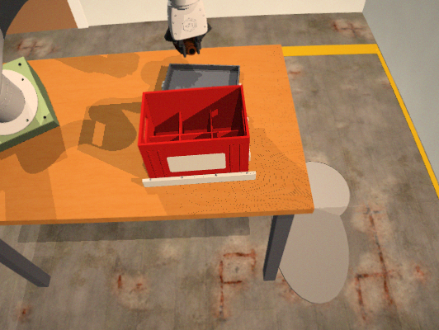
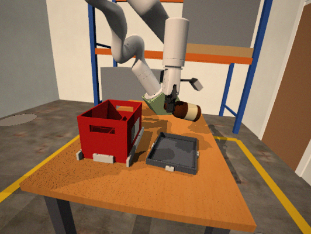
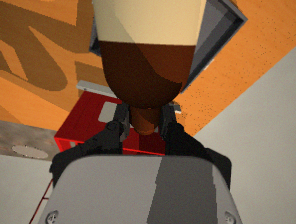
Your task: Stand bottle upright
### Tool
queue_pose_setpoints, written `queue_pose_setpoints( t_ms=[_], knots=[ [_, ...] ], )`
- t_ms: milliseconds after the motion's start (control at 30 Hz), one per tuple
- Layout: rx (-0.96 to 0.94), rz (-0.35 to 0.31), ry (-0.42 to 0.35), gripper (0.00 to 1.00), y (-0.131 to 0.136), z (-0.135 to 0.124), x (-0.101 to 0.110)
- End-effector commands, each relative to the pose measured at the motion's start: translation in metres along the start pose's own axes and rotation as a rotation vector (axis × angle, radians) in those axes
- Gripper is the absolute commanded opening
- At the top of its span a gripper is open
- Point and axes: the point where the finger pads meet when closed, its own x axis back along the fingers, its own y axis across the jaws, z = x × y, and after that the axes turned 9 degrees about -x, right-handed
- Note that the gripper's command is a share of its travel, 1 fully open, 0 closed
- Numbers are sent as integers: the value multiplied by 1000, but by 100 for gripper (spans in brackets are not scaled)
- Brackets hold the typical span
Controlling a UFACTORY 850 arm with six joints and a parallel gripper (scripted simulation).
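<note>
My gripper point(image 2: 170, 103) is shut on the neck of the brown bottle point(image 2: 186, 110), which has a cream label. It holds the bottle well above the table, nearly on its side, base pointing away from the fingers. In the wrist view the fingers clamp the neck and the bottle body point(image 3: 146, 55) fills the upper frame. The dark grey tray point(image 2: 173, 152) lies flat on the orange table below the bottle; it also shows in the top view point(image 1: 200, 77), behind the crate. The gripper point(image 1: 189, 47) hangs over the table's far edge there.
The red crate point(image 1: 195, 131) with inner dividers stands on the table beside the tray, also in the exterior view point(image 2: 109, 134), held by pale stops. The arm's green base point(image 1: 22, 99) sits at the table's left. A blue and orange rack point(image 2: 239, 61) stands behind.
</note>
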Motion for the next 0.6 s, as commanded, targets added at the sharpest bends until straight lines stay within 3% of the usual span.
queue_pose_setpoints(
  t_ms=[0,567],
  knots=[
    [0,-1,1,0,1,0,1],
    [68,-1,1,0,1,0,1]
  ],
)
